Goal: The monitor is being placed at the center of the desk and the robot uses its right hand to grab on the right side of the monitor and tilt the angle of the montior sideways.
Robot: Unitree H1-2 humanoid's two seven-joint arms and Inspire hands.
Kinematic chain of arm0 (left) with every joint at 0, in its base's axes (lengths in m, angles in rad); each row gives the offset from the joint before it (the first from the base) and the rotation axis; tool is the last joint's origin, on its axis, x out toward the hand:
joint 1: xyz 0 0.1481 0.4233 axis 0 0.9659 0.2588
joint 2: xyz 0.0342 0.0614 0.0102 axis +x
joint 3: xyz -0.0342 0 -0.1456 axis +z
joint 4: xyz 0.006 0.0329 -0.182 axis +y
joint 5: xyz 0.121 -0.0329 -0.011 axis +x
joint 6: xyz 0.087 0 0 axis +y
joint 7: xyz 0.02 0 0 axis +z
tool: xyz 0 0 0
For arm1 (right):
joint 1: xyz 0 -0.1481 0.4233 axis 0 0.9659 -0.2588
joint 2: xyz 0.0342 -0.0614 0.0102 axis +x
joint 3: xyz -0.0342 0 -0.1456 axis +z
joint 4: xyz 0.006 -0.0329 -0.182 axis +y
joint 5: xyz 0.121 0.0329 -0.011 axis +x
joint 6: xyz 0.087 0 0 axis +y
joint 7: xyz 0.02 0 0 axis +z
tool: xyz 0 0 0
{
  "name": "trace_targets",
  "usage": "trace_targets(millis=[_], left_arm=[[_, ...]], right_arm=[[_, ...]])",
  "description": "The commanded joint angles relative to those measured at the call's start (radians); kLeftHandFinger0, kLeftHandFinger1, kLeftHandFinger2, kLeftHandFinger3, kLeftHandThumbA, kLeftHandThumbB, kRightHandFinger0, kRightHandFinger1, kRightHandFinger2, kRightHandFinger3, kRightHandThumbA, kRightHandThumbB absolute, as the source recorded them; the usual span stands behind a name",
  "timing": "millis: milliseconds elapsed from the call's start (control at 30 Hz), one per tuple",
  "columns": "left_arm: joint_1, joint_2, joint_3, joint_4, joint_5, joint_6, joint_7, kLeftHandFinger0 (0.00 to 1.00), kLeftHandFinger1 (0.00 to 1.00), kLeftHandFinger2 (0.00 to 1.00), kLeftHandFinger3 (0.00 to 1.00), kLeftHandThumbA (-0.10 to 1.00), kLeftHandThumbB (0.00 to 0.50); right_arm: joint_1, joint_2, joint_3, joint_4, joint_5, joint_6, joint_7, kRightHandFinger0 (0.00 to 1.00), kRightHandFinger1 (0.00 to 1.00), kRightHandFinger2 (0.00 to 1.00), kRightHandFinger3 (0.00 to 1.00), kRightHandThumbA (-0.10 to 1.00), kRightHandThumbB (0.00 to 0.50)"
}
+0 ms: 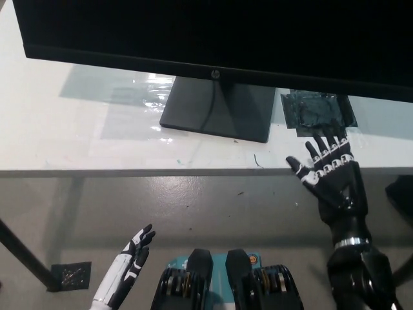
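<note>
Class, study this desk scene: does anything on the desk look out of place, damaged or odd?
One thing stands out: a crinkled dark plastic patch lies flat on the white desk, right of the monitor's stand, just beyond the open right robot hand. The monitor looks intact.

A single head camera looks steeply down from above the robot's body, facing 12 o'clock. It sits close over the white counter (77, 139), whose near edge crosses mid-frame, with floor (213, 206) beneath.
</note>
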Motion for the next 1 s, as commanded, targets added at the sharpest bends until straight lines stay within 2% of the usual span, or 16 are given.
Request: trace_targets(millis=[0, 33, 133, 433, 967], left_arm=[[0.001, 0.016, -0.016, -0.036, 0.011, -0.076, 0.024, 1.0, 1.0, 1.0, 1.0, 1.0, 0.366], [0.001, 0.016, -0.014, -0.036, 0.01, -0.076, 0.023, 1.0, 1.0, 1.0, 1.0, 1.0, 0.367], [0.002, 0.015, -0.014, -0.036, 0.003, -0.076, 0.014, 1.0, 1.0, 1.0, 1.0, 1.0, 0.363], [0.0, 0.016, -0.016, -0.036, 0.01, -0.076, 0.024, 1.0, 1.0, 1.0, 1.0, 1.0, 0.367], [-0.008, 0.018, -0.016, -0.03, -0.006, -0.076, 0.016, 1.0, 1.0, 1.0, 1.0, 1.0, 0.379]], right_arm=[[-0.195, 0.097, -0.206, 0.042, 0.519, 0.202, 0.19, 1.0, 1.0, 1.0, 1.0, 1.0, 0.366], [-0.202, 0.101, -0.211, 0.05, 0.516, 0.205, 0.194, 1.0, 1.0, 1.0, 1.0, 1.0, 0.343], [-0.23, 0.116, -0.241, 0.088, 0.523, 0.226, 0.191, 1.0, 1.0, 1.0, 1.0, 1.0, 0.361], [-0.303, 0.151, -0.329, 0.203, 0.507, 0.27, 0.218, 1.0, 1.0, 1.0, 1.0, 1.0, 0.35], [-0.461, 0.142, -0.487, 0.496, 0.428, 0.285, 0.304, 1.0, 1.0, 1.0, 1.0, 1.0, 0.363]])
